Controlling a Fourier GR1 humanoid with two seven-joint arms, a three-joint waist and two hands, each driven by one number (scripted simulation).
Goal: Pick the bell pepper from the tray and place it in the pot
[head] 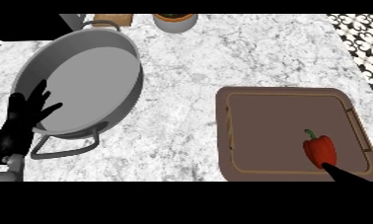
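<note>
The glossy red bell pepper with a short green stem (319, 150) lies in the near right part of the brown rectangular tray (277, 119), and a black fingertip of the right hand (344, 173) comes in from the lower right edge, its tip at the pepper's lower end; too little of that hand shows to tell how its fingers are set. Well apart on the white marbled surface (197, 60) stands the large round grey metal pot with loop handles (80, 87). The left hand (22, 119) rests at the pot's near left rim with fingers spread and upright, holding nothing.
</note>
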